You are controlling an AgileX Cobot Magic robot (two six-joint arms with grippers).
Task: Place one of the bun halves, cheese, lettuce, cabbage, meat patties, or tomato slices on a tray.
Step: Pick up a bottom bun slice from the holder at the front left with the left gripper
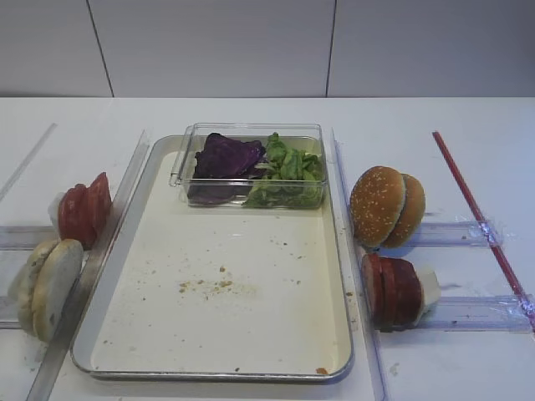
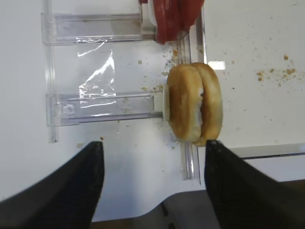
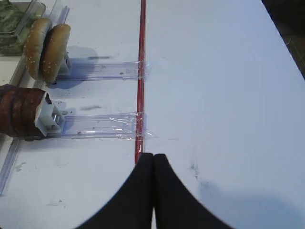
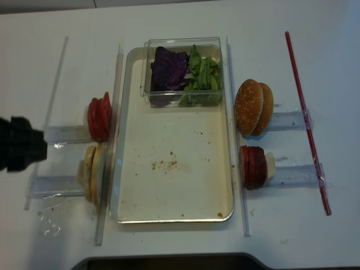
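Note:
Two pale bun halves (image 1: 50, 284) (image 2: 193, 102) stand on edge in a clear rail left of the silver tray (image 1: 209, 375). In the left wrist view my left gripper (image 2: 155, 143) is open and empty, still well above them. Tomato slices (image 1: 84, 209) stand in the rail beyond. Cabbage (image 1: 224, 159) and lettuce (image 1: 288, 171) lie in a clear box on the tray. Meat patties (image 1: 391, 291) stand to the tray's right. My right gripper (image 3: 153, 155) is shut and empty over bare table. No cheese is in view.
Golden sesame buns (image 1: 386, 207) stand in a rail right of the tray. A red strip (image 1: 476, 213) runs along the table's right side. Clear rails (image 1: 476, 313) flank the tray. The left arm (image 4: 19, 143) hangs over the table's left part. Crumbs (image 1: 205, 286) dot the tray bottom.

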